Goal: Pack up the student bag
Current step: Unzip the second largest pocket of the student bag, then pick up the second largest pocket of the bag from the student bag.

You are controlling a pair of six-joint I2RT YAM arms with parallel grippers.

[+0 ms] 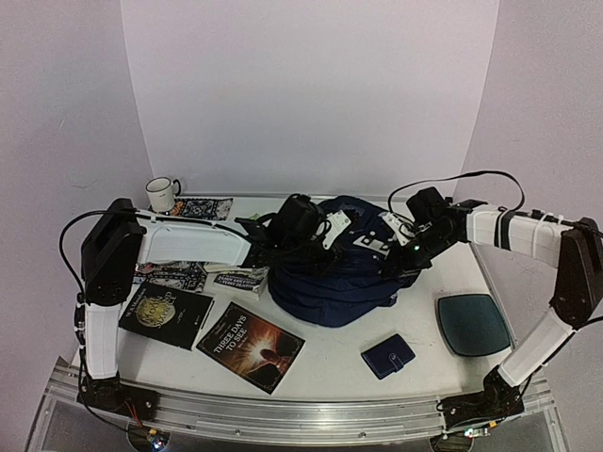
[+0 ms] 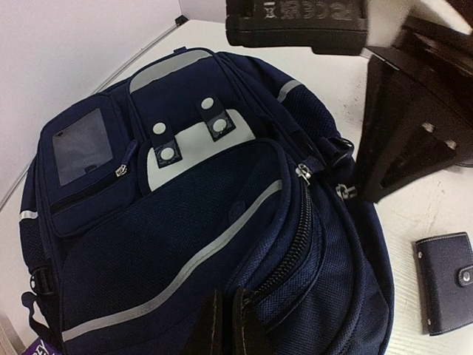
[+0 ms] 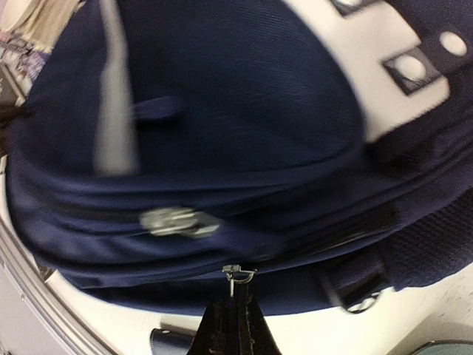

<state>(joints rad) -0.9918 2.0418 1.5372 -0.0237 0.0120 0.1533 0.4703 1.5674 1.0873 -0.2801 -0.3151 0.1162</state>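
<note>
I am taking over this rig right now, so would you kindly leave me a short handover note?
Left end effector: shut, pinching the student bag fabric beside a zip.
Right end effector: shut on a zip pull at the bag's side.
The bag lies on the table, zips looking closed; books and wallet lie outside it.
Done: bag gripped, nothing visibly packed.
Left: unzip, load the items, close.

We read "THREE DAYS TO SEE" in pale capitals on the cover of the dark book [image 1: 251, 347] nearest the table's front edge. The black book [image 1: 167, 315] beside it carries gold lettering too small to read. The black housing [image 2: 295, 18] shows white compliance symbols.
</note>
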